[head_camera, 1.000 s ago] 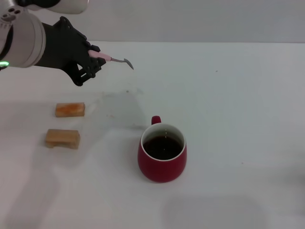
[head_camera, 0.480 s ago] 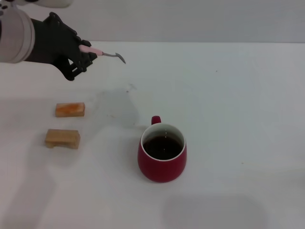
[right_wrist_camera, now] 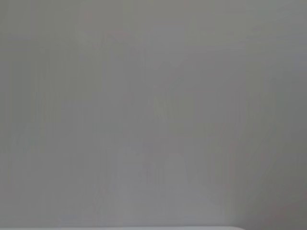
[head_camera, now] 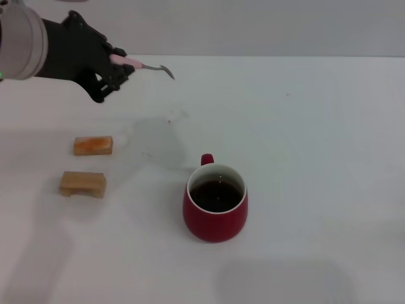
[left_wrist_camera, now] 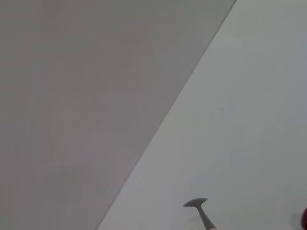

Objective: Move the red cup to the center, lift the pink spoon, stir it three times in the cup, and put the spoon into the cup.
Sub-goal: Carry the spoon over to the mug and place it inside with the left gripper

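Observation:
The red cup (head_camera: 215, 204) stands upright near the middle of the white table (head_camera: 316, 139), its small handle toward the far side, with dark liquid inside. My left gripper (head_camera: 115, 68) is high at the far left, shut on the pink handle of the pink spoon (head_camera: 143, 65). The spoon's grey neck and bowl stick out to the right, well above the table and far from the cup. The spoon's metal bowl also shows in the left wrist view (left_wrist_camera: 196, 204). My right gripper is out of view.
Two small brown blocks lie at the left of the table, an orange-topped one (head_camera: 93, 145) and a tan one (head_camera: 83, 183) nearer me. The table's far edge (head_camera: 266, 56) meets a grey wall.
My left gripper with the spoon has risen and drifted toward the far left, then shifted slightly right. The cup and blocks have not moved.

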`<state>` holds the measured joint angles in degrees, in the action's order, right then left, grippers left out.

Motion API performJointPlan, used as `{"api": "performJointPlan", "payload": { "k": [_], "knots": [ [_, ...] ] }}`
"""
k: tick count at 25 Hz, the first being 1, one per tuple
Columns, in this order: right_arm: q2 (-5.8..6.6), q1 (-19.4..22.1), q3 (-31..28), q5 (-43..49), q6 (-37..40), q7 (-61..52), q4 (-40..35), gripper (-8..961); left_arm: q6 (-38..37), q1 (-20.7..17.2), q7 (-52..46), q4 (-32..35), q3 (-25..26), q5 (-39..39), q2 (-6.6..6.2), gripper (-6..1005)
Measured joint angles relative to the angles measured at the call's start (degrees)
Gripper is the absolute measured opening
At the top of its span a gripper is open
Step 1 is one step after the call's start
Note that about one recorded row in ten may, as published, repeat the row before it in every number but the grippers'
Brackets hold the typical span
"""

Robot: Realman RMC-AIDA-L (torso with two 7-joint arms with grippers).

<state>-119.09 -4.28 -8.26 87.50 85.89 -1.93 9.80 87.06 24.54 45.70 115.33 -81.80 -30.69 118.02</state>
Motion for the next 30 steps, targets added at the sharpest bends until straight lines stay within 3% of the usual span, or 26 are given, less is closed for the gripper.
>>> {"api": "performJointPlan", "payload": {
  "k": [4, 9, 19, 30],
  "knots": [
    [0.01, -0.10, 0.00, -0.03, -0.37, 0.00, -0.04, 0, 1.38, 0.07, -0.12, 0.31, 0.08, -2.98, 0.02, 175],
    [-0.05, -0.19, 0.11, -0.05, 0.00, 0.00, 0.12, 0, 6.99, 2.15, -2.41, 1.08, -0.19, -4.43, 0.02, 175],
    [-0.17, 0.02, 0.47, 0.01, 0.23, 0.00, 0.29, 0, 11.04, 5.81, -6.57, 2.44, -3.05, -6.49, 0.11, 174],
    [-0.27, 0.38, 0.49, 0.03, 0.24, 0.00, 0.38, -1, 14.35, 8.01, -6.36, 2.63, -1.76, -6.85, -0.17, 174]
  ]
}}
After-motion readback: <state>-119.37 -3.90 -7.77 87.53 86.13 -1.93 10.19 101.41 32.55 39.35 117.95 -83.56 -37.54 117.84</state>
